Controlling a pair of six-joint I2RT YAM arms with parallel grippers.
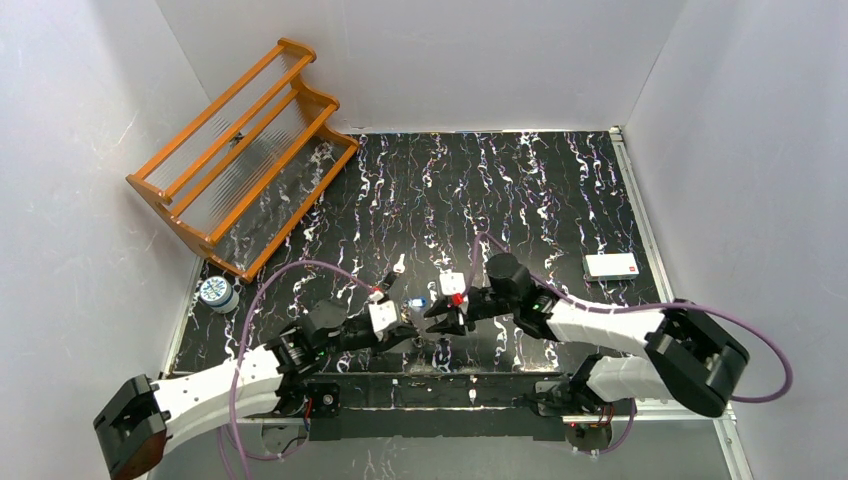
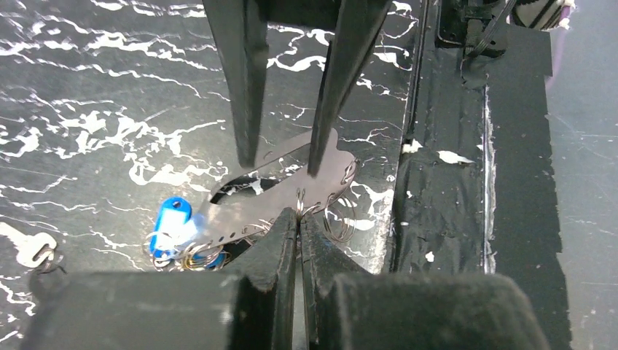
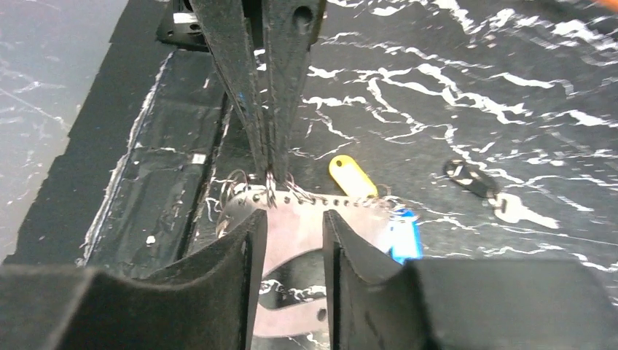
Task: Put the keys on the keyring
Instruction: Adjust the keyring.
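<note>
Left gripper (image 2: 299,216): in the left wrist view, its own fingers are pressed together on a thin wire ring (image 2: 300,198) at the edge of the keyring (image 2: 277,198).
Keyring: flat shiny loop just past those fingertips, near the front edge of the table (image 2: 109,87).
Right gripper (image 2: 280,168): reaches in from opposite, fingers narrowly apart astride the loop's band; cannot tell whether they pinch it.
Blue key (image 2: 171,222): at the keyring's end, among small rings.
White key (image 2: 25,248): apart, at the view's left edge.
Yellow key (image 3: 352,175): in the right wrist view, just beyond the keyring.
Black key (image 3: 470,177): well apart, flat on the table.
Grippers, top view: tip to tip at the table's near middle.
Card (image 1: 611,265): far right.
Tin (image 1: 215,292): left edge.
Rack (image 1: 240,150): back-left corner.
</note>
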